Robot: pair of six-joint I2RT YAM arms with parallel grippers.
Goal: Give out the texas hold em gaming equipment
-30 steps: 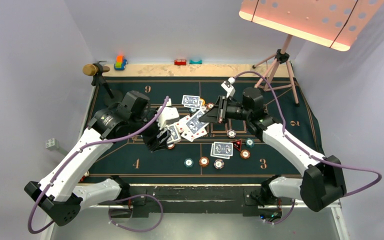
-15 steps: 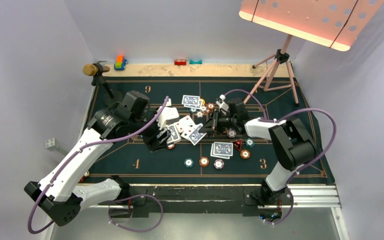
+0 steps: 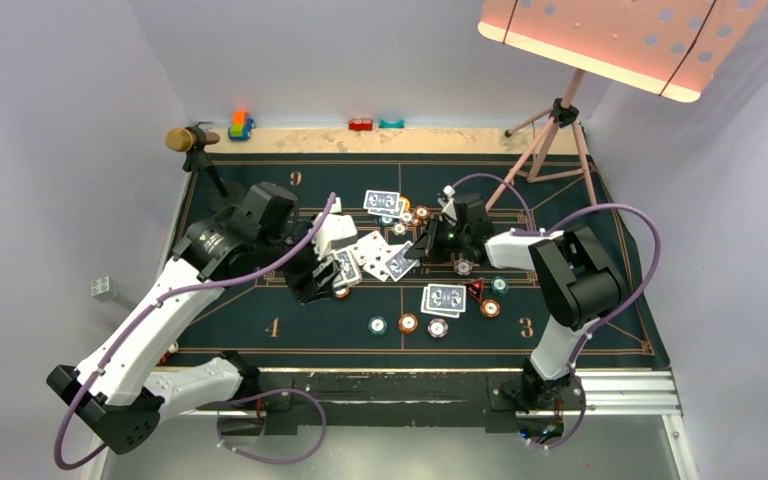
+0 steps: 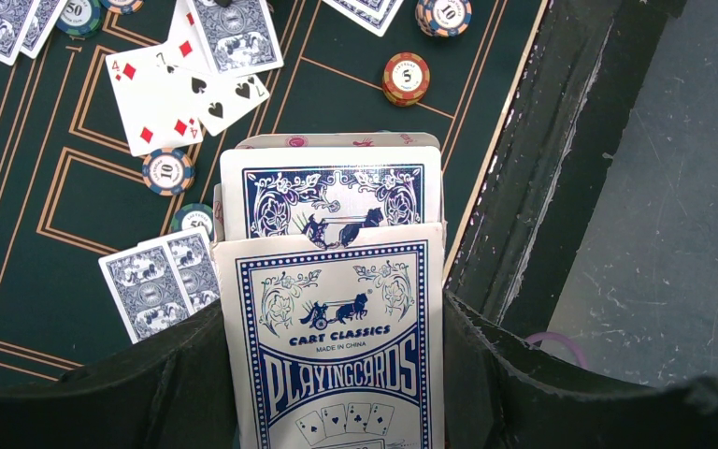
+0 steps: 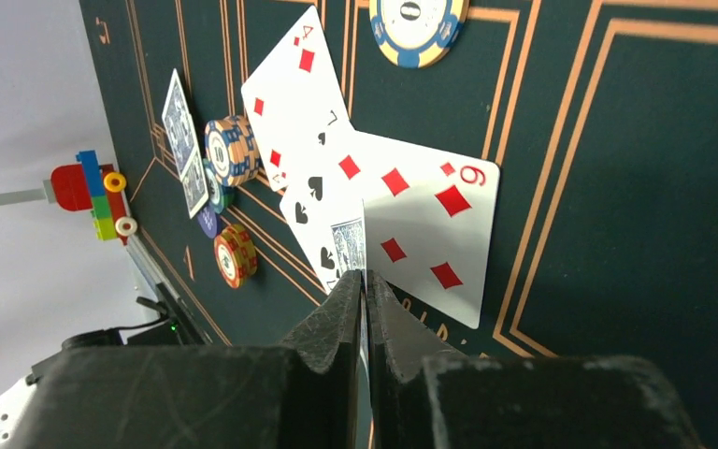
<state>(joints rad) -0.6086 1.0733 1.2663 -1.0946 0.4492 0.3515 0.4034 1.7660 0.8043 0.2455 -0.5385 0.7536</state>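
My left gripper (image 4: 337, 379) clamps the card box (image 4: 337, 309); my right gripper (image 5: 366, 292) pinches a card (image 5: 348, 245) beside the red six (image 5: 430, 224).

From high behind the rig, my overhead camera looks down on the whole green felt mat (image 3: 330, 325). My right wrist camera rides low and close, the left one higher, both catching the same face-up cards (image 4: 164, 94) mid-mat.

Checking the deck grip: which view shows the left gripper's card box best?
Left wrist: the card box stands large at the lower middle of the frame, print legible. Top external shows only a small blue-patterned bit at the left gripper; right wrist doesn't show it.
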